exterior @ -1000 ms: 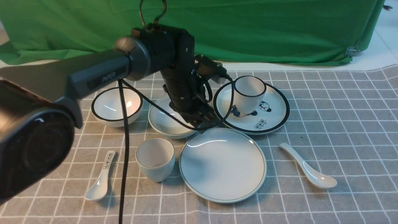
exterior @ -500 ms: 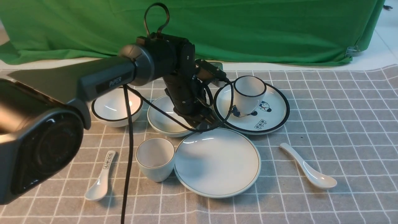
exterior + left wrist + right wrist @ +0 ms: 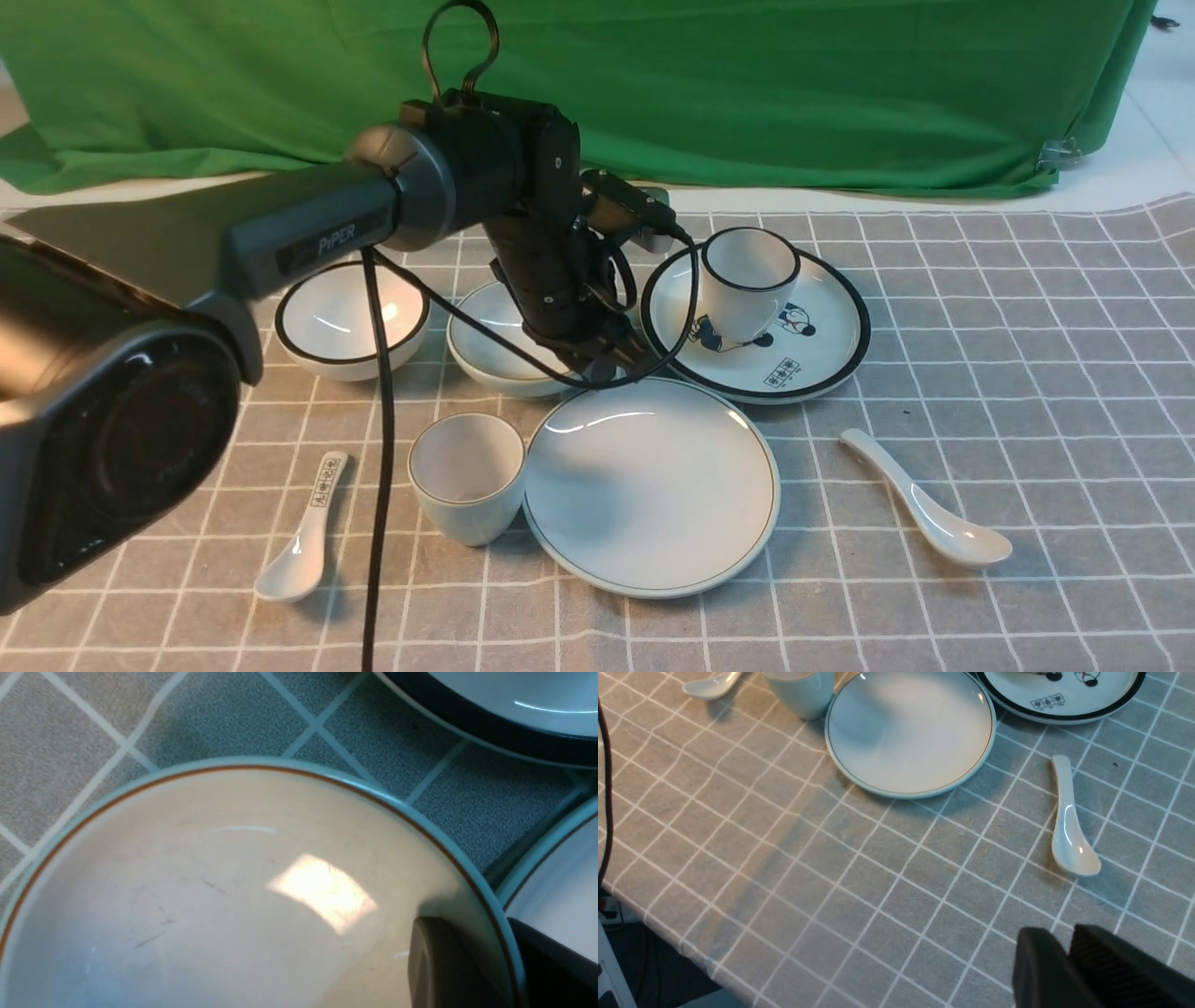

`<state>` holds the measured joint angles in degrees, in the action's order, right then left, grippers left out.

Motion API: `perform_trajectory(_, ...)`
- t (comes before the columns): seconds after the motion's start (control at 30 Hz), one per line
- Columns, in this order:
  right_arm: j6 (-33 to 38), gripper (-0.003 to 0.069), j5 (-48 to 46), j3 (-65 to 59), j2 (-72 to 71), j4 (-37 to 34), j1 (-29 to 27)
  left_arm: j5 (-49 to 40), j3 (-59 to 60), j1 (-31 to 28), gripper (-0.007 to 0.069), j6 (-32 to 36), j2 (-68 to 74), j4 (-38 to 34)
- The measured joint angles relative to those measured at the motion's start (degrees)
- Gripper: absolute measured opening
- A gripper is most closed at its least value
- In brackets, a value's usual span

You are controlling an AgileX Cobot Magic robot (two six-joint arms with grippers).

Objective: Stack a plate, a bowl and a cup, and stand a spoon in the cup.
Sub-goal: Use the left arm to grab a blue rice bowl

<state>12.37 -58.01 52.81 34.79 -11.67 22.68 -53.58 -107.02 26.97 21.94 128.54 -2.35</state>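
1. Big picture first: the checked cloth (image 3: 980, 355) carries all the crockery, and the plate (image 3: 653, 504) sits near the middle of it. That plate is our landmark and the base of the stack.
2. The left arm (image 3: 308, 238) reaches in over the far-left side of the plate, wrist angled down.
3. The bowl (image 3: 233, 882) sits just beyond the plate's far-left edge, rims almost meeting. This looks like the step in hand: carry the bowl onto the plate.
4. The left gripper (image 3: 502, 947) is on it, one finger inside the bowl, one outside, pinched on the rim at the side nearest the plate.
5. To do it well, I'd say: lift straight up until the bowl's foot clears the plate's raised edge, keep it level since a one-sided rim pinch lets it sag, then travel the short way over and lower it dead centre.
6. Watch the black-rimmed plate (image 3: 822, 355) just beyond the plate's far-right edge; don't clip it.
7. The cup (image 3: 467, 485) stands upright right against the plate's left edge, whether touching or only beside it I can't tell.
8. The spoon (image 3: 934, 513) lies to the plate's right, well apart, bowl up.
9. The right gripper (image 3: 1064, 935) hangs nearer the robot than the plate, fingers close together, nothing between them.
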Motion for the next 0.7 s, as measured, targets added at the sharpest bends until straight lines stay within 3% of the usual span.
perform_trajectory(0.17, 0.0, 0.0139, 0.0, 0.0, 0.0, 0.0, 0.0, -0.6, 0.0, 0.1, 0.0094, 0.0, -1.2, -0.6)
perform_trajectory(0.27, 0.0, 0.0139, 0.0, 0.0, 0.0, 0.0, 0.0, -1.2, 0.0, 0.6, 0.0029, 0.2, -3.4, -0.9)
perform_trajectory(0.53, 0.3, 0.0141, -0.1, 0.0, 0.0, 0.0, 0.0, -5.4, 0.1, 1.2, 0.0028, 0.1, -4.8, -0.5)
perform_trajectory(0.7, 0.5, 0.0142, -0.6, 0.0, 0.0, 0.0, 0.0, -6.0, 3.7, 4.6, 0.0028, -2.0, -9.7, 2.7)
